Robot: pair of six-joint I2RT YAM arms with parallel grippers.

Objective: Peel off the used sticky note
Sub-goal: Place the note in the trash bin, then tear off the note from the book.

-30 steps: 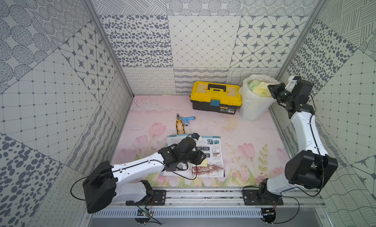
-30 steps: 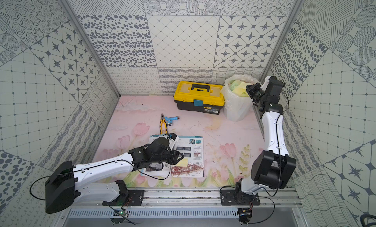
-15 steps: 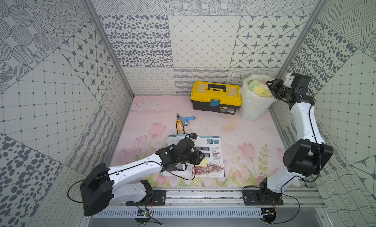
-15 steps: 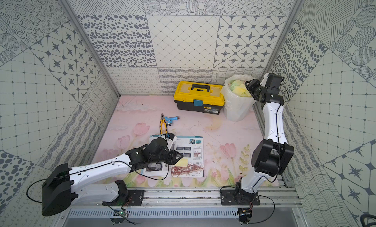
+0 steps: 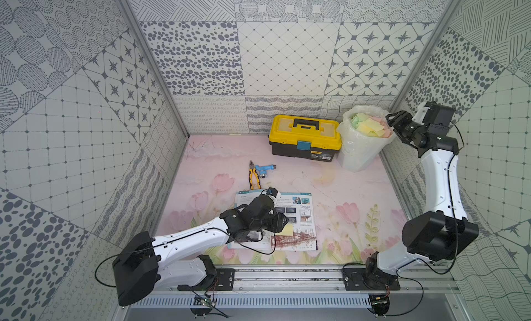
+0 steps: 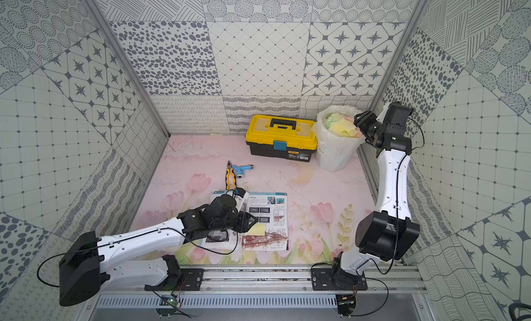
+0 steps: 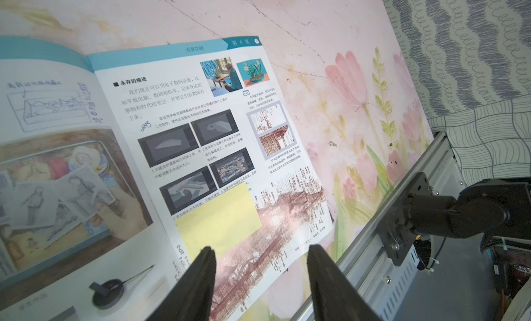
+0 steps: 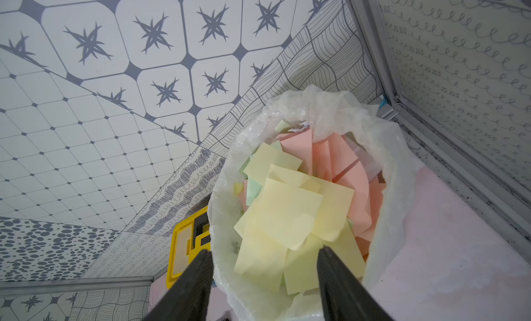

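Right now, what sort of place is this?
Probably a staged robot test cell: patterned panel walls box in a floral mat, an aluminium rail runs along the front, and props such as a yellow toolbox and a bin of sticky notes stand at the back.

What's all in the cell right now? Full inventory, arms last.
textbook: 1, white pages with teal header, open at the mat's front
sticky note: 1, yellow, stuck on the textbook's right-hand page
pliers: 1, yellow handles, on the mat behind the textbook
small blue tool: 1, blue, beside the pliers
toolbox: 1, yellow over black, by the back wall
bin: 1, clear-bag lined, back corner beside the toolbox
discarded notes: many, yellow, pink, green, piled in the bin
mat: 1, pink floral, under everything
left gripper: 1, black, open, low over the sticky note
right gripper: 1, black, open and empty, above the bin
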